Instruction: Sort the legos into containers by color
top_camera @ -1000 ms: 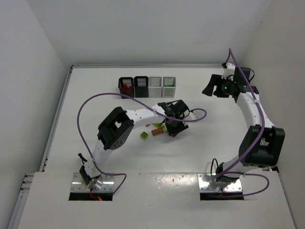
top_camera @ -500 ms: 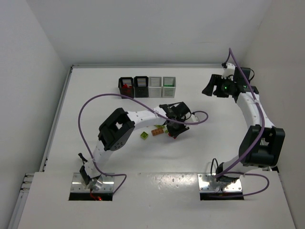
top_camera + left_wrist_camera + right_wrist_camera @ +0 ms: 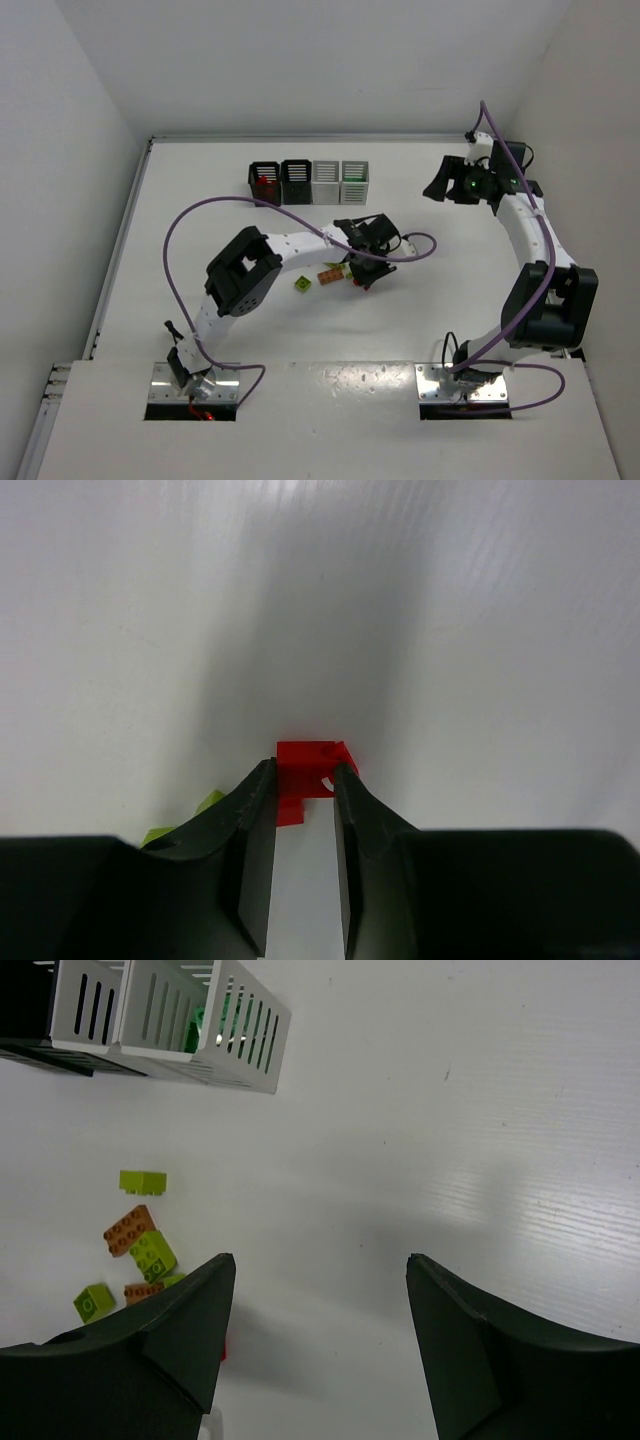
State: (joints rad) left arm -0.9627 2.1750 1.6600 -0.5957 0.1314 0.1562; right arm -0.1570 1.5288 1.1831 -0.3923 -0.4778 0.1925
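Red plastic sits right at the tip of the left tool (image 3: 304, 772): one small red brick (image 3: 312, 763) lying flat on the white desk (image 3: 480, 630). The two dark fingers (image 3: 250, 820) stand close on either side of it and, as far as I can judge, are pressed against its flanks, so the tool is pinching the brick, which is not yet lifted. The brick seems to lie crosswise to the fingers, and one corner pokes out past the right-hand finger, so the hold looks shallow, out at the very tips.

Just beside that tool, toward the left, the loose bricks (image 3: 327, 275) lie in a small scatter, orange and yellow-green ones among them.

Farther back, a row of four bins (image 3: 310, 180) stands side by side, two black on the left and two pale on the right. The black bin (image 3: 264, 176) at the left end shows red pieces (image 3: 266, 186) inside, and I take that to be the goal. It lies beyond the left tool and off to its left, so the carry goes away and leftward. The left arm is plainly the nearer one.

At the far right, well apart from all this, the right tool (image 3: 318, 1260) hangs above the desk with its jaws spread wide and nothing between them. The end white bin (image 3: 250, 1035) to its left holds green pieces (image 3: 205, 1018).
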